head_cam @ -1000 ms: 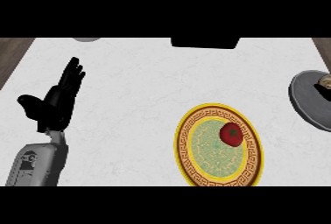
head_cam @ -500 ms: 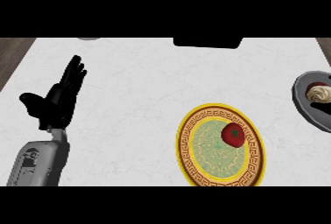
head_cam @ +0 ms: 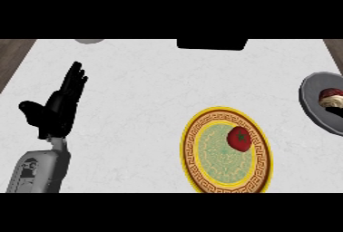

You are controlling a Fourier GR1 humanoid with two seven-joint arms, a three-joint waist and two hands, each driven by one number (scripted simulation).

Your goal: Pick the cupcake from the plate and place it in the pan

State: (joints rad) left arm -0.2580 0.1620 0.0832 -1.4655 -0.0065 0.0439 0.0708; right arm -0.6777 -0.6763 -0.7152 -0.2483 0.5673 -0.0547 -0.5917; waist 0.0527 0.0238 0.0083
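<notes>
Since half a second ago the whole view has slid a little: the pan (head_cam: pixel 320 105) shows more of itself at the right edge, and the plate (head_cam: pixel 226 181) and left hand (head_cam: pixel 57 106) sit slightly further left than before. Nothing on the counter itself appears to have been moved.

Taking the plate as the landmark: it is a round plate with a yellow rim, a dark red patterned band and a pale green centre, lying flat on the white counter (head_cam: pixel 154 86). On its upper right part, inside the green centre, rests a round red object (head_cam: pixel 240 138) that looks like a tomato rather than a cupcake.

Up and to the right of the plate, well apart from it, lies the grey pan, cut off by the right edge of the view. Inside the pan sits the cupcake (head_cam: pixel 331 97), dark red on top with a pale base. So the cupcake is already in the pan, not on the plate.

Far to the left of the plate, the left hand is held open, its black fingers straight and close together pointing up the view, thumb spread out to the left. It holds nothing and touches nothing. Its grey forearm (head_cam: pixel 36 172) comes in from the lower edge.

Above the plate, at the far edge of the counter, a dark rectangular object (head_cam: pixel 211 44) and a small grey round object (head_cam: pixel 89 41) are partly cut off.

The right hand shows only its black fingertips, at the right edge by the cupcake.
</notes>
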